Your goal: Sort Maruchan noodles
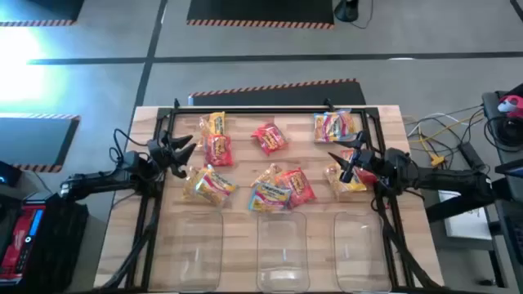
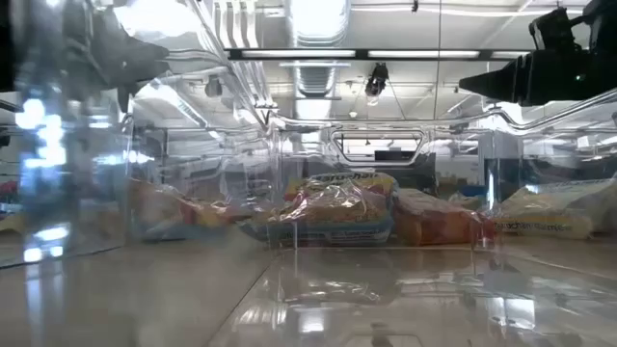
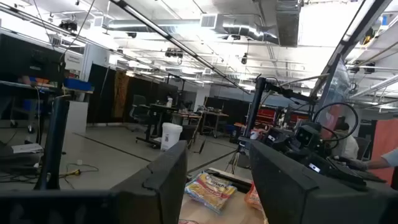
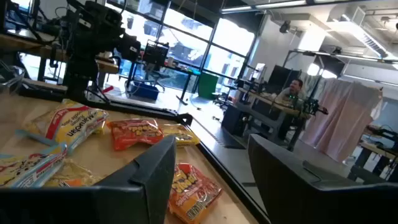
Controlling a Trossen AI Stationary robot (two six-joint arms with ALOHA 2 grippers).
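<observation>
Pale wooden boards form the table (image 1: 122, 237), which stands on a grey floor marked with striped tape, and a dark frame runs round its edges. Going from left to right in the high view, the left gripper (image 1: 185, 150) hovers over the table's left side with its fingers partly open and nothing between them; its wrist view shows the same open gap, with a yellow packet (image 3: 211, 190) lying on the wood beyond. Just beside that gripper lie a red and yellow packet (image 1: 216, 139) and, nearer the bins, a yellow packet (image 1: 207, 186). A red packet (image 1: 269, 137) sits alone near the far middle. Closer in, a pale multicoloured packet (image 1: 270, 194) and a red one (image 1: 298, 185) touch each other. Toward the far right rests another pale multicoloured packet (image 1: 335, 126). The right gripper (image 1: 341, 163) hangs above the table's right side, fingers apart and empty, right over a yellow packet (image 1: 351, 181). Three clear bins (image 1: 282, 245) stand in a row along the near edge, and I cannot see any packets in them. Through the right wrist view, a person (image 4: 292, 90) sits at a desk far back in the room.
</observation>
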